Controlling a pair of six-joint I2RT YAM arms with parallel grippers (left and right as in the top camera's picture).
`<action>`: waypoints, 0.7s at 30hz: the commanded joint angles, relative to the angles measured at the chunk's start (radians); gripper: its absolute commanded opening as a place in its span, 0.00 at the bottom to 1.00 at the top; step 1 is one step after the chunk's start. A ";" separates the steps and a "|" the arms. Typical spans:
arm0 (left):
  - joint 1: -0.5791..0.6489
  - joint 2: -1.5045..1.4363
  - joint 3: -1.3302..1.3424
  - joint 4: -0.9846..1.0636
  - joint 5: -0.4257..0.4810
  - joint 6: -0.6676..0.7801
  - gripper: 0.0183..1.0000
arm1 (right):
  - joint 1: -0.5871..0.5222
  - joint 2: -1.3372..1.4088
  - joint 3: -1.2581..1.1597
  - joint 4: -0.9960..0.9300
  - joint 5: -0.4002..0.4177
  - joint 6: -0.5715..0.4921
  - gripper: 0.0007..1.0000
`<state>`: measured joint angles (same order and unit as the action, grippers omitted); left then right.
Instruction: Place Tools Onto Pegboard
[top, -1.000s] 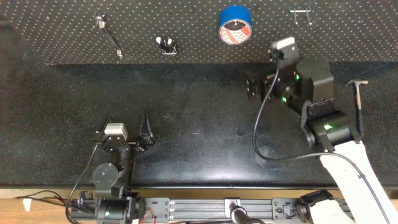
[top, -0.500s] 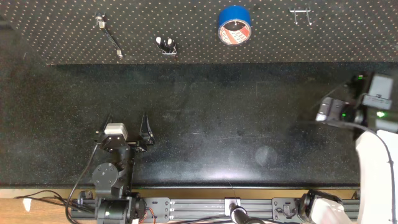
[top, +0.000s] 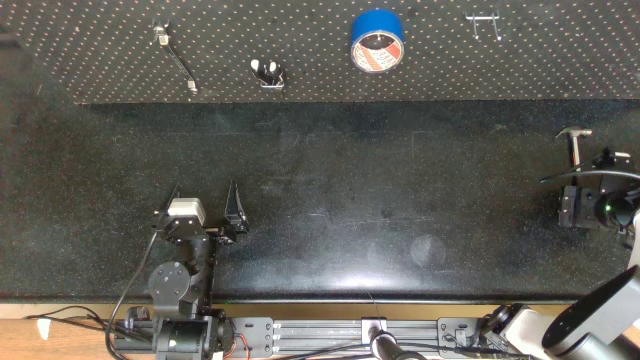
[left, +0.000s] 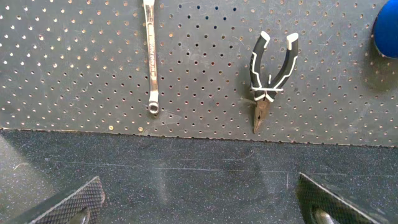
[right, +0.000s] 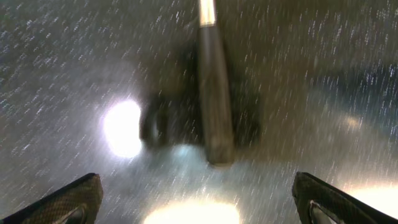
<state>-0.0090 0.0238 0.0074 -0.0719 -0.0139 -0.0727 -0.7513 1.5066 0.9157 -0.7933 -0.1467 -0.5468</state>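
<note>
Fingers (left: 68, 202) of the left gripper (top: 204, 186) spread wide, holding nothing, low on the left of the table (top: 330, 180). On the right gripper (right: 196, 186), wide open too, nothing held, just over the hammer (right: 214, 106) and not touching it. Hammer flat on the table by the far right edge: dark grey grip, thin shiny neck, small head toward the pegboard (top: 100, 60). Black speckled table top with bright light spots. On the pegboard, left to right: a wrench (top: 176, 58), black-and-white pliers (top: 267, 72), a blue roll of tape (top: 378, 42), a metal hook (top: 484, 25). Lots of open table between the two grippers.
</note>
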 joint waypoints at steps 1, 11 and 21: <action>0.002 -0.010 -0.002 -0.007 0.008 -0.001 1.00 | -0.006 0.041 0.001 0.045 -0.023 -0.095 1.00; 0.002 -0.010 -0.002 -0.007 0.008 -0.002 1.00 | -0.004 0.139 0.001 0.142 -0.027 -0.148 1.00; 0.002 -0.010 -0.002 -0.007 0.008 -0.002 1.00 | 0.071 0.148 0.001 0.178 -0.031 -0.173 0.27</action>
<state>-0.0090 0.0238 0.0074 -0.0719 -0.0135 -0.0727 -0.6849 1.6424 0.9157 -0.6163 -0.1608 -0.7132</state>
